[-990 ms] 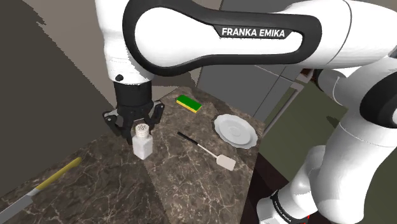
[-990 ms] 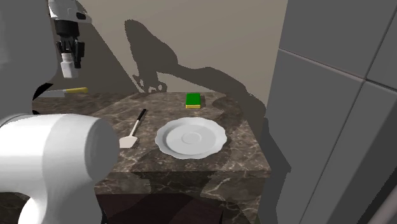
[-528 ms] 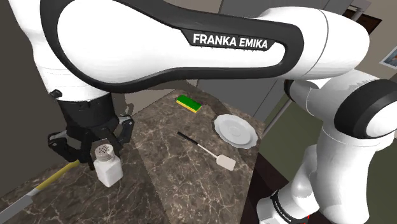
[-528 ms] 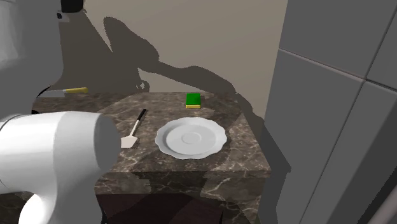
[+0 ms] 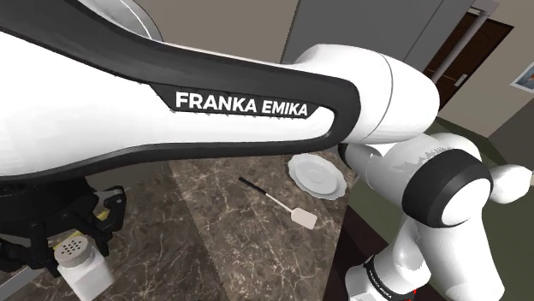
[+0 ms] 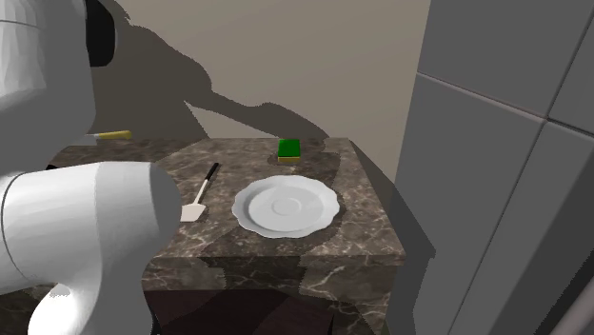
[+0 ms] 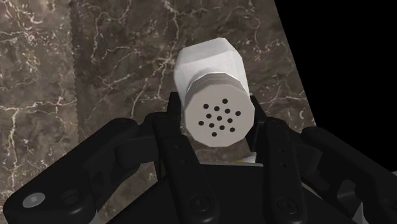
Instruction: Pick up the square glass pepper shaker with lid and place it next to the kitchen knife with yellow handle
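Observation:
The pepper shaker [image 7: 213,70] is a white square bottle with a round perforated lid. My black gripper [image 7: 215,121] is shut on it, one finger on each side of the lid. In the shoulder view the gripper [image 5: 75,242] carries the shaker [image 5: 86,275] at the lower left, under the arm's long white link. The knife's yellow handle [image 6: 114,135] lies at the counter's far left corner in the second exterior view, partly behind the arm.
On the dark marble counter [image 6: 362,228] lie a white plate [image 6: 286,206], a spatula [image 6: 200,195] with a black handle, and a green sponge [image 6: 289,149]. Grey cabinet fronts [image 6: 504,162] stand at that view's right. Beyond the counter's edge by the shaker is a black area [image 7: 356,76].
The arm has swung toward the shoulder view's lower left with the shaker held, from mid-counter to the corner near the knife. Its links now hide the sponge in that view.

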